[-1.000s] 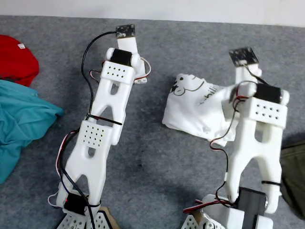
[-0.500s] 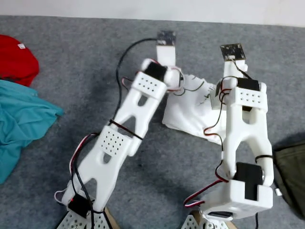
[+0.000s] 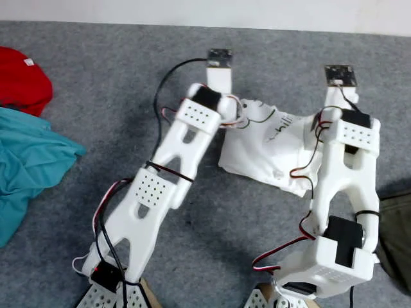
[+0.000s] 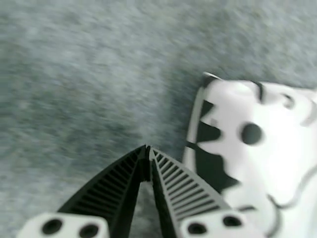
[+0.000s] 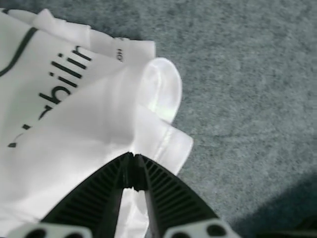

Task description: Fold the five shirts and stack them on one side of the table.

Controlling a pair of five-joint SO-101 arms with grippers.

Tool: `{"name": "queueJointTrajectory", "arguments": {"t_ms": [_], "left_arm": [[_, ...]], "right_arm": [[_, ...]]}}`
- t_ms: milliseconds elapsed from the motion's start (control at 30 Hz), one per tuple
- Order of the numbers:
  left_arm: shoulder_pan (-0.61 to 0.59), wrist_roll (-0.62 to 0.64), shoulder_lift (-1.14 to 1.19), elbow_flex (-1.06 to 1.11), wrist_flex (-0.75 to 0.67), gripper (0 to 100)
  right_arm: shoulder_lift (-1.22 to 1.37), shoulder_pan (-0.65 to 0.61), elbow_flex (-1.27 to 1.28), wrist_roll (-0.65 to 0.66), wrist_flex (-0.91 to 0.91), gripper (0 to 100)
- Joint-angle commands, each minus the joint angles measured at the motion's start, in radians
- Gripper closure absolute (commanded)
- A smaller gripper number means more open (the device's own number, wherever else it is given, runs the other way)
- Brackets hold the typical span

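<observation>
A white shirt (image 3: 266,151) with black print lies crumpled on the grey carpet between the two arms. My right gripper (image 5: 132,159) is shut on the white shirt (image 5: 74,124), pinching it close to a hemmed edge on its right side. The left gripper (image 4: 147,150) is shut with nothing between its fingers. Its tips hang over bare carpet just beside the printed edge of the white shirt (image 4: 262,148). In the high view the left arm (image 3: 199,119) stretches to the shirt's far left corner. The right arm (image 3: 350,147) stands over its right side.
A red shirt (image 3: 22,80) and a teal shirt (image 3: 32,167) lie bunched at the table's left edge. A dark olive shirt (image 3: 395,234) lies at the right edge beside the right arm's base. Open carpet stretches along the back and at front centre.
The left arm swung right, from open carpet to the shirt's far left corner. The right arm went left with the shirt bunching up, then came back right, spreading it again.
</observation>
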Motion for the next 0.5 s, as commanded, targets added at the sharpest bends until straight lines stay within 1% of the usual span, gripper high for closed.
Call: {"name": "queueJointTrajectory", "arguments": {"t_ms": [0, 100, 200, 233, 267, 333, 400, 467], "left_arm": [[-0.044, 0.003, -0.018, -0.028, -0.009, 99], [-0.051, 0.003, -0.019, -0.028, -0.009, 99], [-0.051, 0.003, -0.019, -0.028, -0.009, 99], [-0.051, 0.003, -0.019, -0.028, -0.009, 99], [-0.053, 0.003, -0.019, -0.028, -0.009, 99], [-0.062, 0.003, -0.019, -0.028, -0.009, 99], [-0.073, 0.003, -0.019, -0.028, -0.009, 99], [-0.085, 0.003, -0.019, -0.028, -0.009, 99]], "right_arm": [[-0.013, 0.022, -0.047, 0.029, 0.059, 99.3], [-0.015, 0.021, -0.067, 0.023, 0.076, 99.2], [-0.010, 0.004, -0.134, -0.037, 0.050, 98.6], [-0.007, -0.012, -0.163, -0.058, 0.050, 96.9], [-0.002, -0.024, -0.188, -0.077, 0.051, 93.3], [0.015, -0.050, -0.229, -0.115, 0.051, 82.7], [0.045, -0.073, -0.260, -0.124, 0.051, 74.2], [0.084, -0.091, -0.282, -0.124, 0.051, 72.8]]}}
